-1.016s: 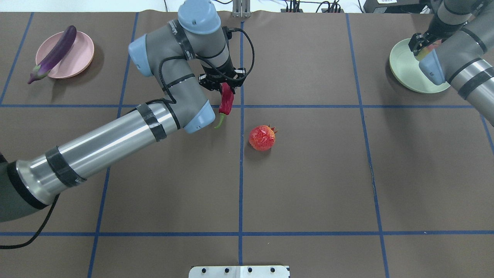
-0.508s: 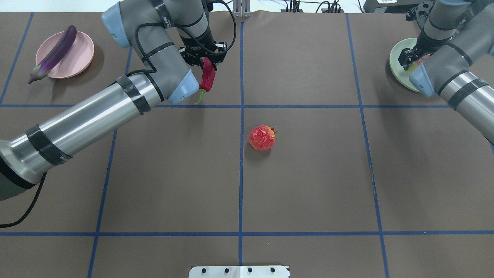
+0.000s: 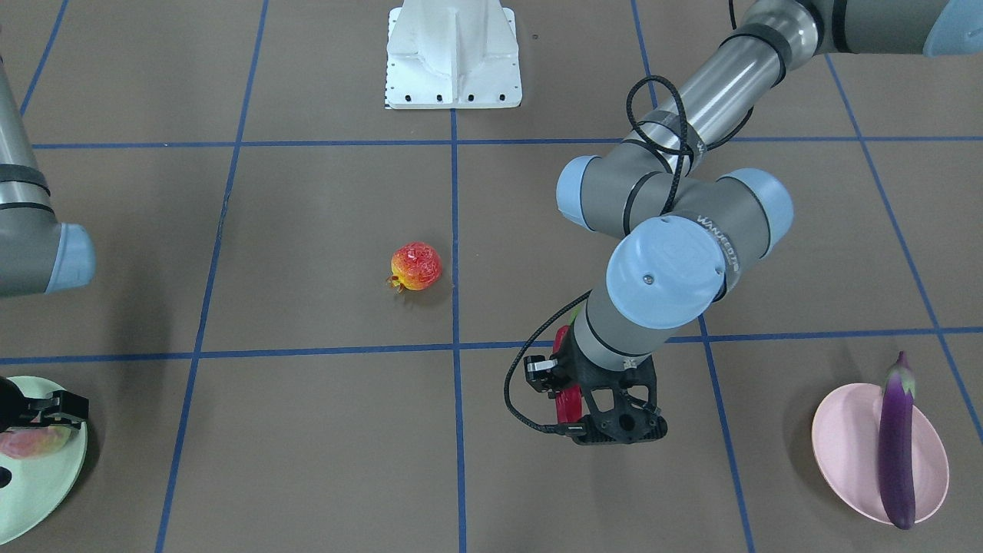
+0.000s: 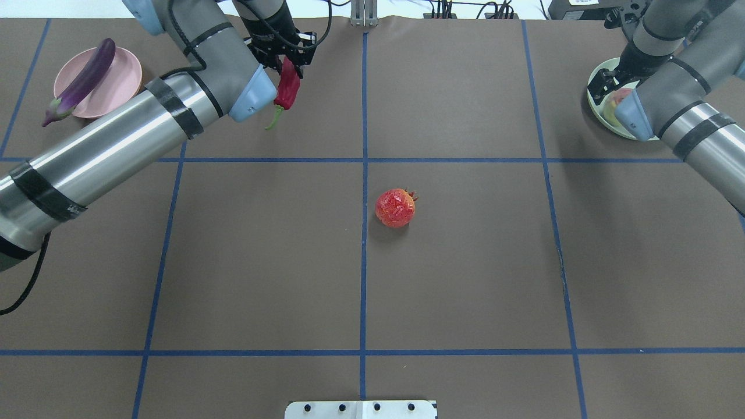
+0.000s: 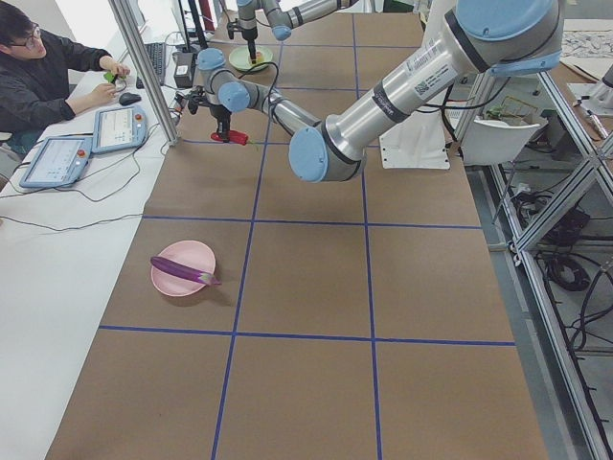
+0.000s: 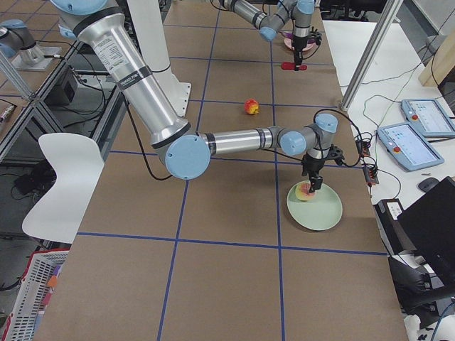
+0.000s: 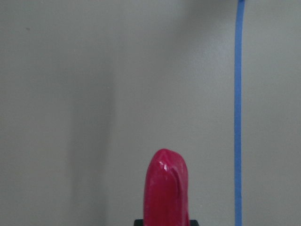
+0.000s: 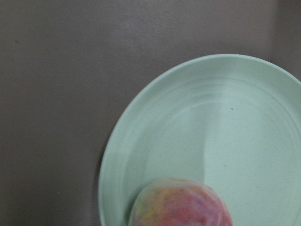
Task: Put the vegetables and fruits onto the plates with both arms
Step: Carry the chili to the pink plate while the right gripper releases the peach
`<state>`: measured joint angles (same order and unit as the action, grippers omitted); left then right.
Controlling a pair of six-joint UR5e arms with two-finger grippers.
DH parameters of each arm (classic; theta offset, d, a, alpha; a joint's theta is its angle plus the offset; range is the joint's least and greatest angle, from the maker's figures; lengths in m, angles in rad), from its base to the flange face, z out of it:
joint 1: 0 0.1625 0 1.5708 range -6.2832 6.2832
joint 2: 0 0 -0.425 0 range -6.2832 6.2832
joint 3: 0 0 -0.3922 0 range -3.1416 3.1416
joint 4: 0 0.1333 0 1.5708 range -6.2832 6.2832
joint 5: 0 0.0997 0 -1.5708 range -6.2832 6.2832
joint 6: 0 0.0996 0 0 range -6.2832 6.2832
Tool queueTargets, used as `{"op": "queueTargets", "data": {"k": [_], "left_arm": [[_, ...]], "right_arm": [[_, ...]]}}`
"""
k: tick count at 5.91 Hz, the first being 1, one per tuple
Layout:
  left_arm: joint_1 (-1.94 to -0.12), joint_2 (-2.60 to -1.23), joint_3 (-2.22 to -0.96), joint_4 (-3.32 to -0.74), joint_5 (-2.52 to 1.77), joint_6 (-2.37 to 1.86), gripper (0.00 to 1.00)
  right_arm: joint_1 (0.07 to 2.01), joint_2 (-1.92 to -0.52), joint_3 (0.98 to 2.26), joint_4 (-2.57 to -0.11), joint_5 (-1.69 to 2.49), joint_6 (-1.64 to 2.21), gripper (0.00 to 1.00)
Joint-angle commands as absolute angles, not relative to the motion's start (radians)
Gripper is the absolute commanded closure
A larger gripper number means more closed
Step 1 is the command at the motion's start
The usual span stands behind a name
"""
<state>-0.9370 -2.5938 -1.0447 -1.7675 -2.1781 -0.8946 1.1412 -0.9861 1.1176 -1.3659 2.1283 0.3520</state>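
Left wrist-mounted is showing only the chili pepper [image 7: 165,188] tip; overhead is showing the left end effector [image 4: 286,59] pinching it, stem dangling below. Whether the right end effector [image 4: 602,86] is spread cannot be told.

Bright, even light falls from above on the brown paper-covered table [image 4: 465,262], so shadows are short and soft-edged. A faint dark patch lies just beside the round red-orange pomegranate-like fruit [image 4: 395,208] near the bench's middle. Another lies beside the pale pink round plate [image 4: 125,81] at the far left corner.

White glare streaks the silver tube of the left arm [image 4: 105,145], and a thin highlight runs along the glossy purple eggplant [image 4: 81,78].

The left wrist view is washed out, the table pale grey, with small glints on the shiny red chili pepper [image 7: 167,188]. The right wrist view is dimmer. There the pale pink-yellow peach-like fruit [image 8: 181,205] looks soft-focused on the pale mint green plate [image 8: 225,141].
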Motion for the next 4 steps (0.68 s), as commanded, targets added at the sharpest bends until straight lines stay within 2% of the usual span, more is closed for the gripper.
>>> {"op": "queueTargets", "data": {"k": [1,4], "left_arm": [[-1.021,-2.577,-1.039,-1.632,-2.172,-0.641,1.00],[-1.112,-2.475,-1.013,-1.555,-2.057,-0.312,1.00]], "right_arm": [[1.154,-0.982,1.217,-1.406,2.254,0.414,0.01],[1.074,-0.976,1.423,-1.453,2.315,0.749,0.01]]}}
